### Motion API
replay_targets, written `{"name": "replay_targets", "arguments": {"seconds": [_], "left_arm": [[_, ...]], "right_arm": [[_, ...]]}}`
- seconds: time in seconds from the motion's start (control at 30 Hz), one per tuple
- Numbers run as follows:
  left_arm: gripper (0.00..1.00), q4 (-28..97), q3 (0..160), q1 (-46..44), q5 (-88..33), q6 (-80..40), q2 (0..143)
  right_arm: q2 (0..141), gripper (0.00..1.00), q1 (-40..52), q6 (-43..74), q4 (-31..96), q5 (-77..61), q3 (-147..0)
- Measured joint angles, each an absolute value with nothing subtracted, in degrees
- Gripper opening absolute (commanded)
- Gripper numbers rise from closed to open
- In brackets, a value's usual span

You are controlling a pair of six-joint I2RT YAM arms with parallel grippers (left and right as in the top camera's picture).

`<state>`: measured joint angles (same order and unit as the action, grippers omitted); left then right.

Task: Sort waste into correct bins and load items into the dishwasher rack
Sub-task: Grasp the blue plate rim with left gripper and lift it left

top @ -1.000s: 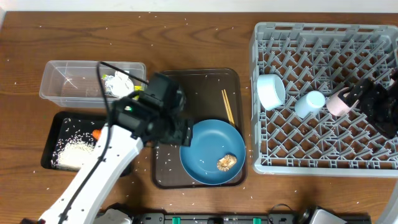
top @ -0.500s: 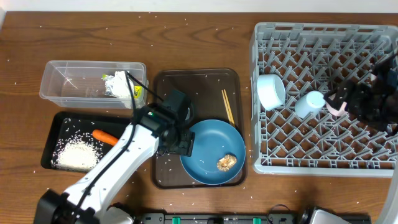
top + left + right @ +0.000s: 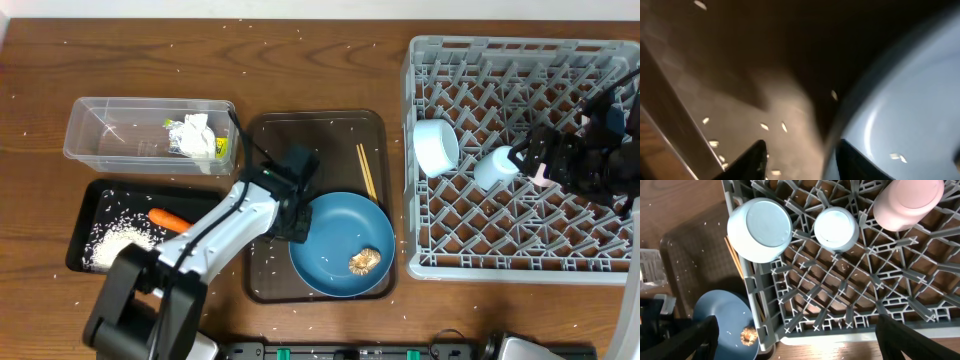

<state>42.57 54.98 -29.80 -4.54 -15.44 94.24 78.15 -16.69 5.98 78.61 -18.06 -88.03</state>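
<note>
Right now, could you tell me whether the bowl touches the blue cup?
Apart. The right wrist view shows the bowl and blue cup with bare rack pegs between them.

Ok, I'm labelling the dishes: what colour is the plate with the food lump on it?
Blue. The plate shows best in the overhead view.
</note>
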Motion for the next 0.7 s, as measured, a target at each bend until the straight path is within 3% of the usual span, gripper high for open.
{"name": "replay_targets", "arguments": {"seconds": [0.13,0.33,0.43,0.7], "left_arm": [[0.22,41.4,55.0,-29.8,-3.6,-15.2,96.4],[0.19,40.4,55.0,-29.8,-3.5,-14.9,96.9],[0.06,39.8,55.0,-29.8,-4.3,-14.2,96.9],[0.06,39.5,55.1,-29.8,-7.4,-13.2,96.3]], "right_arm": [[78.1,0.93,-16.7,5.8,78.6,-18.1,-88.0],[78.1,0.93,-16.7,5.8,78.6,-18.1,-88.1],[78.1,0.93,-16.7,5.8,78.6,-18.1,-88.0],[78.1,0.93,-16.7,5.8,78.8,-18.1,-88.0]]}}
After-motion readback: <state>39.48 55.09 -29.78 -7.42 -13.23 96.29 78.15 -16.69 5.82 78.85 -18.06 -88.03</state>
